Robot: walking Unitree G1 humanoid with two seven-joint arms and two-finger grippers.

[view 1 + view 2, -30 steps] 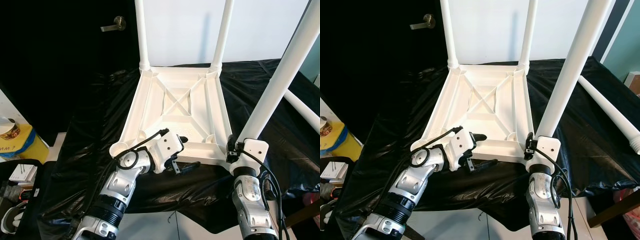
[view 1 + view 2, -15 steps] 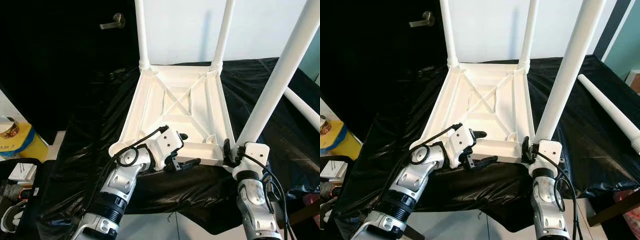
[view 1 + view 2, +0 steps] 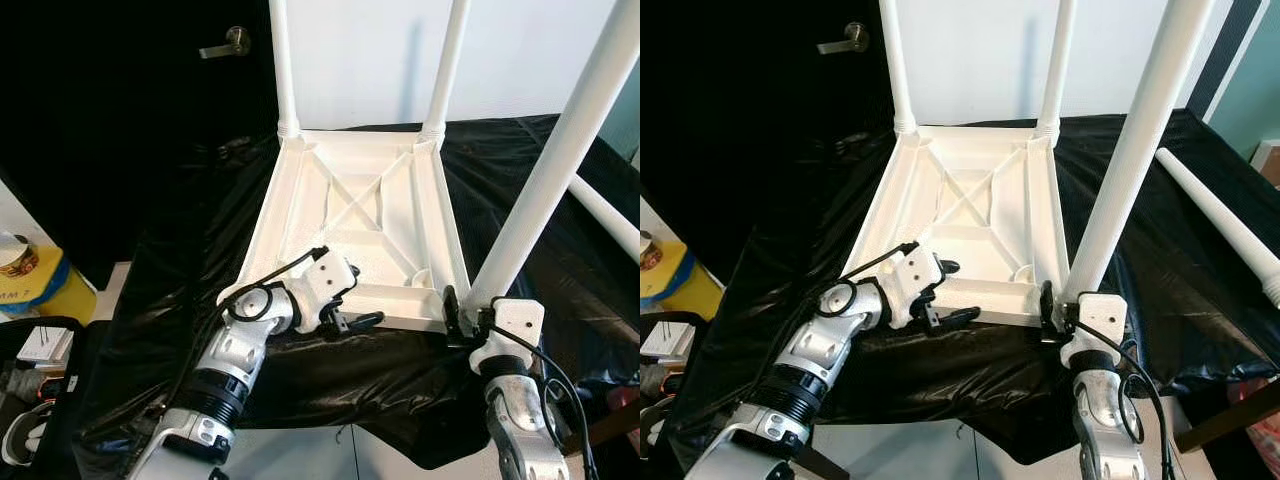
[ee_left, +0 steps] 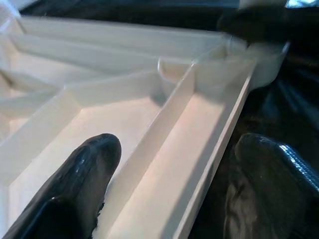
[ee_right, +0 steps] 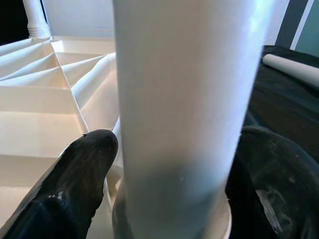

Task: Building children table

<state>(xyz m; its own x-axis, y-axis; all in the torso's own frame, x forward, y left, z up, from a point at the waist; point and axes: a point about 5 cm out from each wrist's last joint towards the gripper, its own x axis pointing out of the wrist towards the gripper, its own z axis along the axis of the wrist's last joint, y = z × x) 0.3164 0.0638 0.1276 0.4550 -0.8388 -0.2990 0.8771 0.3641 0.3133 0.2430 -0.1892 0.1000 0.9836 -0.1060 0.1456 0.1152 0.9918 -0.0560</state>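
Observation:
The white table top (image 3: 355, 200) lies upside down on a black sheet, with two white legs (image 3: 283, 70) (image 3: 445, 70) standing in its far corners. My left gripper (image 3: 365, 294) is open and straddles the near rail (image 4: 199, 149), one finger (image 4: 75, 189) inside the frame and the other (image 4: 271, 179) outside. My right gripper (image 3: 478, 312) is open around a third white leg (image 3: 560, 170), low down at the near right corner. That leg leans up to the right, and its fingers (image 5: 75, 174) stand either side of it without gripping it. A fourth leg (image 3: 1220, 215) lies loose on the right.
The black sheet (image 3: 180, 280) covers the work surface and hangs over its near edge. A dark door with a lever handle (image 3: 228, 44) stands at the back left. A yellow container (image 3: 35, 290) and a dark bag (image 3: 30, 390) sit on the floor at the left.
My left gripper has moved forward over the near rail, so its fingers now sit either side of it. My right wrist has shifted and turned a little at the leg.

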